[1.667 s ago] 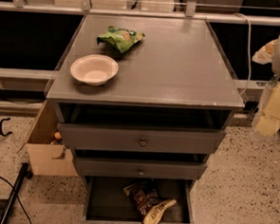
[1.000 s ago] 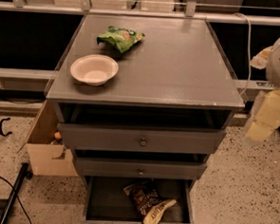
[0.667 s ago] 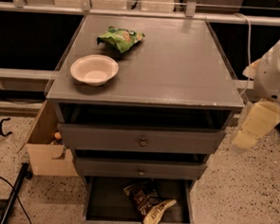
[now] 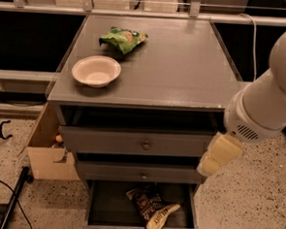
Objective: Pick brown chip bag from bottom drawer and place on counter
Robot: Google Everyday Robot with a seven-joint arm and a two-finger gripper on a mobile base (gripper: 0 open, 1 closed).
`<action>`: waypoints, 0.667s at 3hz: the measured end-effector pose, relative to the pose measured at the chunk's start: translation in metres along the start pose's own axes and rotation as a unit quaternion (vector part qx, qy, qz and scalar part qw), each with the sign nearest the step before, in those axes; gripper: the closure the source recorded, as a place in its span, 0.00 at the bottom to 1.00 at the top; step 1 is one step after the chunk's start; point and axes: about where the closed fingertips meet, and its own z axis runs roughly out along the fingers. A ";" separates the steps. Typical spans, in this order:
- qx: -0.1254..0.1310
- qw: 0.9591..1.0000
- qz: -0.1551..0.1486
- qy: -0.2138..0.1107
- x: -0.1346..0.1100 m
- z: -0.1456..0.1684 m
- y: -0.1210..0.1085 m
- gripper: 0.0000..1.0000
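Note:
The brown chip bag (image 4: 149, 209) lies in the pulled-out bottom drawer (image 4: 94, 206), its tan end hanging over the front edge. The counter (image 4: 185, 65) above carries a bowl and a green bag. My gripper (image 4: 218, 153), a cream-coloured piece below the white arm (image 4: 270, 105), hangs at the cabinet's right front corner, level with the upper knobbed drawer. It is above and to the right of the bag and clear of it, holding nothing that I can see.
A white bowl (image 4: 96, 71) and a green snack bag (image 4: 123, 37) sit on the counter's left half. Two knobbed drawers (image 4: 143, 144) are shut above the open one. An open cardboard box (image 4: 46, 152) stands left of the cabinet, with a black cable (image 4: 11, 201) on the speckled floor.
The arm has swung in from the right edge, leftward and down, bringing the gripper to the cabinet's right front corner. The bag, bowl and drawers have not moved.

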 end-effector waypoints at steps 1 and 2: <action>-0.008 1.000 0.026 -0.011 0.014 0.042 0.012 0.00; -0.028 0.998 0.055 -0.015 0.042 0.089 0.029 0.00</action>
